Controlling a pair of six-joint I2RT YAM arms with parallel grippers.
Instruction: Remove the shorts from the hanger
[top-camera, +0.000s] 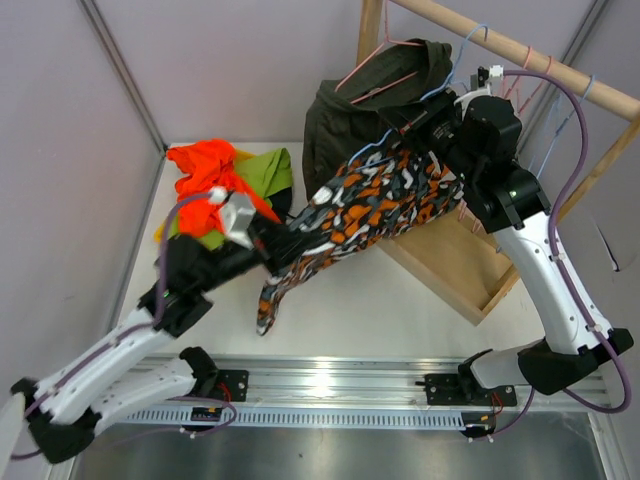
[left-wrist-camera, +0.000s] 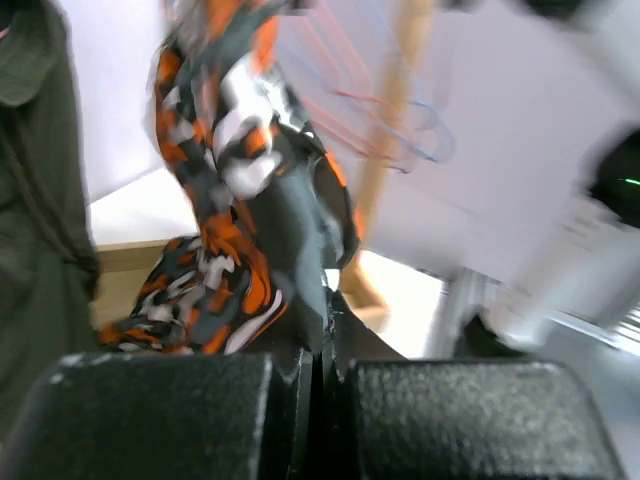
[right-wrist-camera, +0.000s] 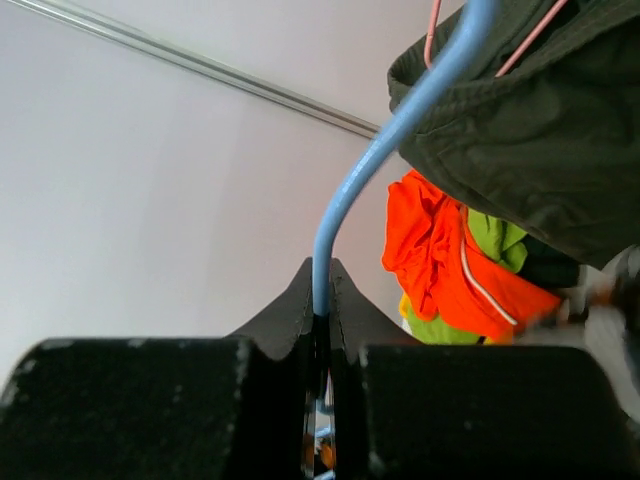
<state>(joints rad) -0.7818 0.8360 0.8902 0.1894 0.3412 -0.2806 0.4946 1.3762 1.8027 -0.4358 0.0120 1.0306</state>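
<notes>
Diagonally, bunched camouflage shorts (top-camera: 370, 205) stretch from hanger (right-wrist-camera: 345, 215) to left tool (left-wrist-camera: 325, 310).

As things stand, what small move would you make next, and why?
Probably pull the left arm toward the near left: its jaws are shut on the camo shorts, the right jaws on the blue hanger, cloth taut between.

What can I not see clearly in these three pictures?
- Top view: the camouflage shorts cover the tips of the left gripper, hiding the pinch.
- Top view: where the right gripper meets the blue hanger is too small and dark.
- Left wrist view: motion blur smears everything behind the cloth.
- Right wrist view: the dark olive shorts cover part of the orange shorts; the top edge cuts off the hanger.
</notes>
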